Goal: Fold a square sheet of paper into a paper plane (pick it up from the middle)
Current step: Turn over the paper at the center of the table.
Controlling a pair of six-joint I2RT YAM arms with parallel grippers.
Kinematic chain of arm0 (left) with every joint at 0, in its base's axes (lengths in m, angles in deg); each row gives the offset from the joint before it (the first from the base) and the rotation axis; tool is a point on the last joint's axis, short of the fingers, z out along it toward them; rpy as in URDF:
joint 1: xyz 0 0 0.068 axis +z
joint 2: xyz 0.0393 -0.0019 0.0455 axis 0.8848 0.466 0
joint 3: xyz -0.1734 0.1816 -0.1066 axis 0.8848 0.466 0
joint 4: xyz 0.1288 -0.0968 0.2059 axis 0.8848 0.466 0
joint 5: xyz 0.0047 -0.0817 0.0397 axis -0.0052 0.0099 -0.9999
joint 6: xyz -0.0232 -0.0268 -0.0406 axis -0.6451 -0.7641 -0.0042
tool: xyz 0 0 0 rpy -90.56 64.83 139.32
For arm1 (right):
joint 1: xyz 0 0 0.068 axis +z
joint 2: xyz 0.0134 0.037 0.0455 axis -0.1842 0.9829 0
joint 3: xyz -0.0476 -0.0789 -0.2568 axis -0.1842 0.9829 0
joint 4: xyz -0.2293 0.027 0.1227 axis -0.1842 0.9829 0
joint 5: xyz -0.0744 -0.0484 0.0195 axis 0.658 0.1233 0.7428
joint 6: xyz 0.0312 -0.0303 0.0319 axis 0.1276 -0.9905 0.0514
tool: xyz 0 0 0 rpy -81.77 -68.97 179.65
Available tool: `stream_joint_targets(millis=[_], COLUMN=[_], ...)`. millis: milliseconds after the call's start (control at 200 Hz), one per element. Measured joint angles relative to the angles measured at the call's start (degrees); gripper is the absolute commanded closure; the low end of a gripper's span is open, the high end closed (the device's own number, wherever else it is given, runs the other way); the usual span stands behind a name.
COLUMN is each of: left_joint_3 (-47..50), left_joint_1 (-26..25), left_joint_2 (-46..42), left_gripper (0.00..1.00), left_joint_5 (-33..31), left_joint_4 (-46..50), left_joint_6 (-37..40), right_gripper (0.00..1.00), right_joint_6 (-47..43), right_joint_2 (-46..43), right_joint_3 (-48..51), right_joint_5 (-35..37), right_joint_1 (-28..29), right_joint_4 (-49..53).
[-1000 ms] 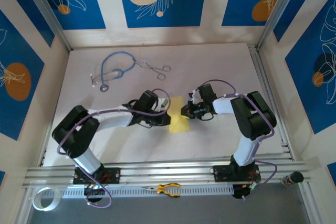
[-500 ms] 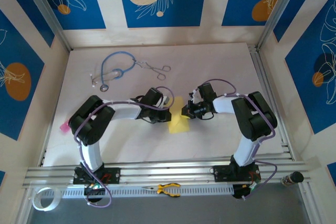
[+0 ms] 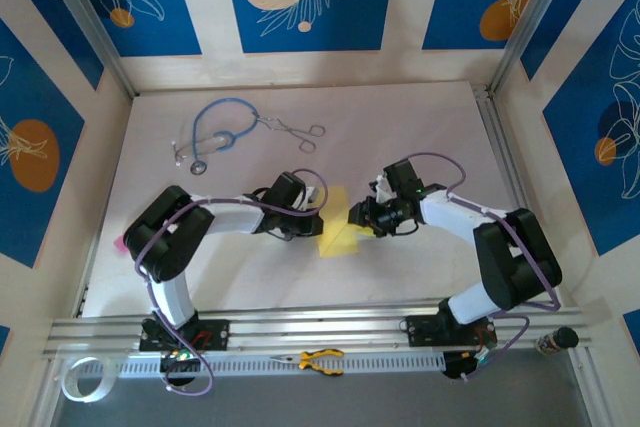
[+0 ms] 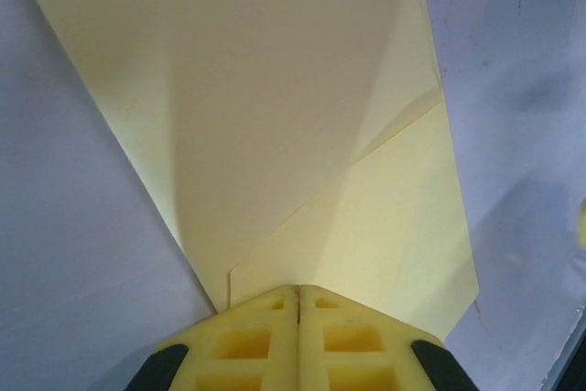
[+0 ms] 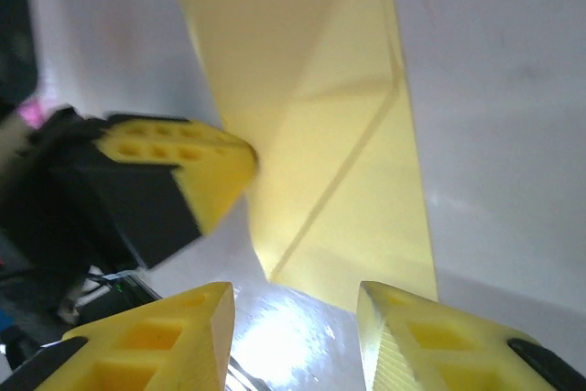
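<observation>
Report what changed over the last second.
The right gripper opened its jaws at the right edge of the yellow paper, and its elbow swung outward to the right. The left arm drew its elbow inward. Unchanged: the left gripper shut at the paper's left edge, the stethoscope and the pliers.

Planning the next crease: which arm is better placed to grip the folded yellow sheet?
Right, probably: the right gripper is open at the sheet's end; the left gripper is shut, tips at its edge.
</observation>
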Motion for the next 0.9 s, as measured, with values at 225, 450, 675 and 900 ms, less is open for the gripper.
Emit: stream_joint_targets(millis=[225, 450, 675, 900], left_joint_3=[0.0, 0.0, 0.0, 0.0], left_joint_1=[0.0, 0.0, 0.0, 0.0], left_joint_2=[0.0, 0.0, 0.0, 0.0], left_gripper=[1.0, 1.0, 1.0, 1.0], left_joint_5=[0.0, 0.0, 0.0, 0.0], left_joint_4=[0.2, 0.1, 0.1, 0.2], left_joint_6=[-0.2, -0.4, -1.1, -1.1], right_gripper=[0.6, 0.61, 0.61, 0.6], right_joint_6=[2.7, 3.8, 4.0, 4.0], right_joint_2=[1.9, 3.3, 4.4, 5.5], right_joint_3=[1.0, 1.0, 1.0, 0.2], right_joint_5=[1.9, 5.2, 4.6, 3.4], right_joint_1=[3.5, 5.0, 5.2, 5.3], right_joint_4=[0.3, 1.6, 0.4, -2.4])
